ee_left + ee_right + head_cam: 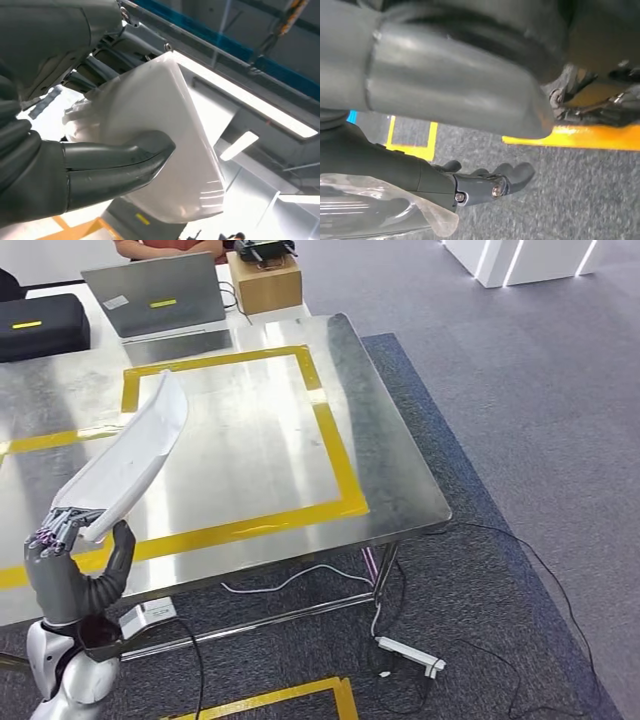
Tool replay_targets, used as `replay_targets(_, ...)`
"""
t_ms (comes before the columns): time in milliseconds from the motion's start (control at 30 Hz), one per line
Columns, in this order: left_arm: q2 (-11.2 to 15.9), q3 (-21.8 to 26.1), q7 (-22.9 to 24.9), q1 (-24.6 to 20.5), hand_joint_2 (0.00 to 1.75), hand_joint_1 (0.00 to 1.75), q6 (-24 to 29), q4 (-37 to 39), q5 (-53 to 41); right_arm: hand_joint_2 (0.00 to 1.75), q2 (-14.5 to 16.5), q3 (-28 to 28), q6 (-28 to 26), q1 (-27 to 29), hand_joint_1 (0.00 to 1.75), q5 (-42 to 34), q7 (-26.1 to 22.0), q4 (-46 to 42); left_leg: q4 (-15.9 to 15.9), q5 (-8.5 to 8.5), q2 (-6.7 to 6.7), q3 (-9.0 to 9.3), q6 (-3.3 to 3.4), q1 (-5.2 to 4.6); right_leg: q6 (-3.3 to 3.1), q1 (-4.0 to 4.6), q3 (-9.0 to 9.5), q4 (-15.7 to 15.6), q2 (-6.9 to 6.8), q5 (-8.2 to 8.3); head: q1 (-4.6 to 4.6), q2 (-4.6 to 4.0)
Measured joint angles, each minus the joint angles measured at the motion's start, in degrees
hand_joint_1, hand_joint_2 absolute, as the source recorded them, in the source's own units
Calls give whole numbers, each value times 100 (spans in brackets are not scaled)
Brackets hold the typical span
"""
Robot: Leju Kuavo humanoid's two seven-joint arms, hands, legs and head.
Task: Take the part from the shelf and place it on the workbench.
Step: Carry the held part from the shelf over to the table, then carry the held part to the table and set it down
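Note:
The part [128, 455] is a long, curved white plastic shell. My left hand [72, 560] grips its near end at the workbench's front left, and the part slants up and away over the steel workbench [249, 440]. Its far tip hangs above the left side of the yellow tape rectangle [340, 455]. In the left wrist view the thumb [113, 165] presses across the white part [162, 130], with the fingers behind it. My right hand [478, 182] hangs over grey carpet, its fingers loosely stretched out and holding nothing.
On the white table behind the workbench stand a laptop [155, 295], a cardboard box [264, 282] and a black case [41, 325]; a person [170, 248] sits beyond. A power strip [411, 655] and cables lie on the carpet under the bench's right end.

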Motion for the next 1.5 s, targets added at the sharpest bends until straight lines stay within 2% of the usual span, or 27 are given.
replay_targets(67,5,4,-1,1,175,175,1,1,-6,0,-1,0,-12,-12,0,-11,-11,0,-20,8,-32,11,-15,10,-74,9,28,-27,-12,-8,14,0)
replay_targets(100,8,5,-1,0,175,175,1,1,-9,0,-1,0,-16,-17,0,-13,-16,0,-19,-4,-37,13,-5,7,-81,9,48,-46,-11,1,21,0)
replay_targets(233,12,7,4,0,175,175,0,1,-23,0,-1,0,-17,-10,0,-14,-22,0,-18,-32,-34,14,35,1,-7,5,137,-115,2,32,23,0)
replay_targets(400,24,7,10,-3,175,175,0,1,-39,0,-1,0,-16,-9,0,-14,-25,0,-17,-49,-32,23,62,2,80,2,109,-156,2,33,21,0)
replay_targets(667,49,4,137,-14,175,175,0,11,-200,0,-1,0,-9,-8,0,-11,-44,0,-17,-53,-33,49,69,5,94,3,116,-157,3,29,21,0)
replay_targets(800,81,0,450,-90,175,175,0,100,-388,0,-1,3,21,-9,0,-2,-48,0,-19,-53,-33,53,69,8,94,3,119,-157,3,27,20,0)
replay_targets(1000,220,-66,1476,-726,175,175,-2,949,-991,0,-1,96,37,-26,0,95,-2,-5,-22,-52,-33,57,68,13,95,7,124,-156,2,26,20,0)
replay_targets(1167,260,-66,1647,-1154,175,175,-6,1607,-1191,0,-1,151,47,-28,0,120,21,-14,-23,-50,-31,60,69,13,96,7,177,-154,6,28,21,0)
replay_targets(1333,319,-74,2231,-1637,175,175,-46,2432,-1491,0,-1,212,52,-41,0,159,59,-34,-22,-50,-31,60,69,12,96,7,178,-155,7,28,20,0)
replay_targets(1500,365,-75,2492,-2027,175,175,-18,3136,-1812,0,-4,258,58,-43,0,184,77,-51,-22,-50,-31,60,69,12,96,7,184,-155,6,28,20,0)
